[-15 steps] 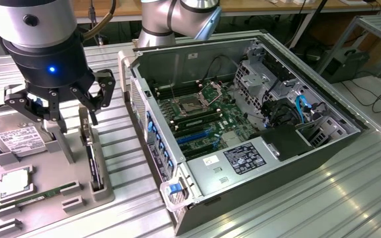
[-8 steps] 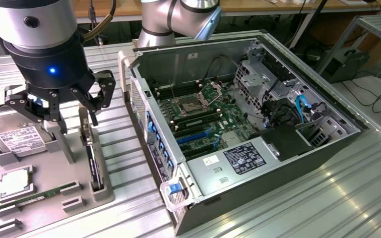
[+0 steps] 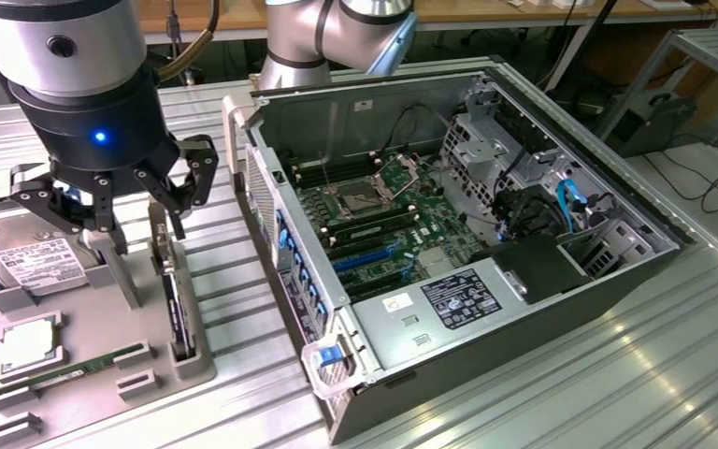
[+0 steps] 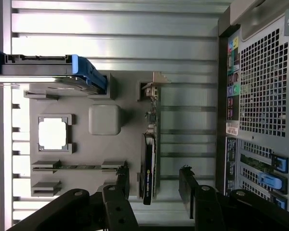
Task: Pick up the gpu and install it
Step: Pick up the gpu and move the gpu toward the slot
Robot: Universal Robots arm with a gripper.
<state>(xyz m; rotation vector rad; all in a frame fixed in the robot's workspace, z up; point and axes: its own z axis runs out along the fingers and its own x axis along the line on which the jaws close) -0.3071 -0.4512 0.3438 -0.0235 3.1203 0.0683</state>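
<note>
- The gripper (image 3: 142, 221) hangs over the grey fixture tray (image 3: 100, 323) at the exterior view's left, beside the open computer case (image 3: 459, 234).
- Its jaws stand wide apart and hold nothing.
- The gpu (image 3: 175, 304) stands on edge in a slot of the tray, thin and dark, just under the gripper.
- In the wrist view the gpu (image 4: 148, 166) runs between the two black fingers (image 4: 121, 182), one on each side of the card's near end.
- A gap shows on both sides of the card, so the fingers seem to be clear of it; how high the tips sit above it is hard to judge.
- The hard drive (image 3: 22, 251), the square processor (image 3: 29, 341) and the narrow memory stick (image 3: 78, 369) also sit in the tray, apart from the gripper.
- The case lies on its side with the motherboard (image 3: 378, 220) exposed.
</note>
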